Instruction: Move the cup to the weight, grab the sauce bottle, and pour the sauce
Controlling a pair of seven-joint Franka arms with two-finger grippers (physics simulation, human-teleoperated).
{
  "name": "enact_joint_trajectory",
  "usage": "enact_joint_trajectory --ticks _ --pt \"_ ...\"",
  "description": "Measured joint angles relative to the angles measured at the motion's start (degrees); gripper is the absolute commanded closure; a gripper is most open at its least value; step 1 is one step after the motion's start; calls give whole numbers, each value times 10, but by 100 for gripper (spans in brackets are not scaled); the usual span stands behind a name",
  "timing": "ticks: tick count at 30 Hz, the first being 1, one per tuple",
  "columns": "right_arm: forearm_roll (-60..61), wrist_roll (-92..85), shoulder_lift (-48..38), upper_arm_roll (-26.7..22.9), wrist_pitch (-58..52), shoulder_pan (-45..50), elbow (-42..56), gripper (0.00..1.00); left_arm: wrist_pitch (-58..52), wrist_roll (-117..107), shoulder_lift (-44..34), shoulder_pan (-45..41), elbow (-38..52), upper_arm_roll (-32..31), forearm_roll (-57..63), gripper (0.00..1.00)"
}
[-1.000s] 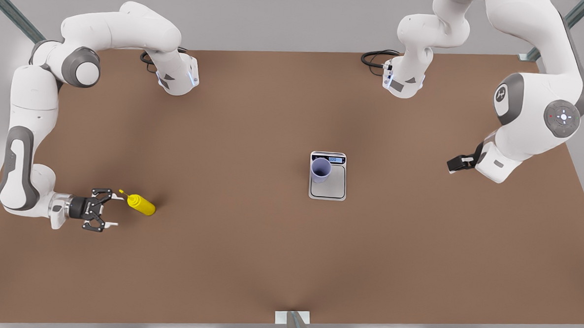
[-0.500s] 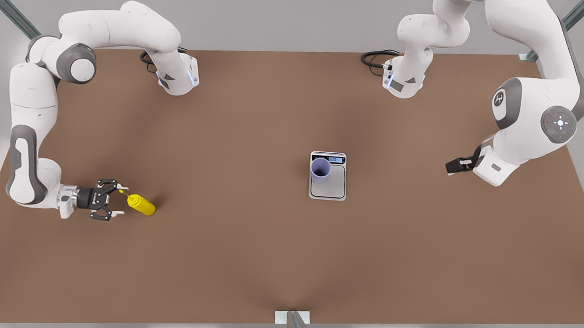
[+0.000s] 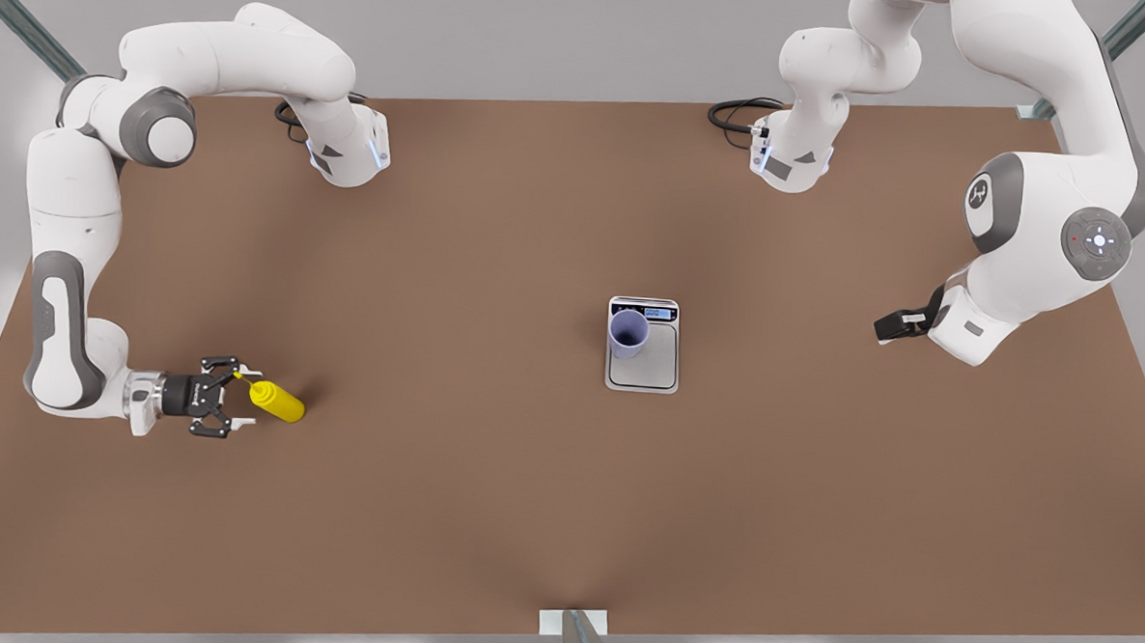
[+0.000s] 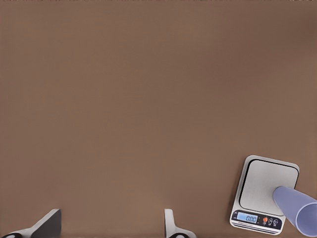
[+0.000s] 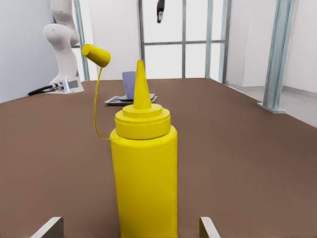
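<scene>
Sauce bottle (image 3: 279,401) upright, front view's near left | right gripper (image 3: 237,399) wide open around it | cup (image 3: 628,332) on scale (image 3: 654,364) | left gripper (image 4: 109,225) open, waiting right | risk: off-centre squeeze topples bottle

On the brown bench (image 3: 487,511), the cup (image 3: 628,333) is standing on the weight (image 3: 644,347), at its corner beside the display strip. At the front view's left, the right gripper (image 3: 241,399) is reaching low, its fingers (image 3: 249,370) spread either side of the sauce bottle (image 3: 276,400). The left gripper (image 3: 889,326) is hanging near the front view's right, well apart from the weight.
</scene>
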Motion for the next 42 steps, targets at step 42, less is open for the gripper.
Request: enact_joint_trajectory --ticks 42 --pt "9 16 -2 0 28 50 -7 35 -2 0 5 1 -1 0 0 0"
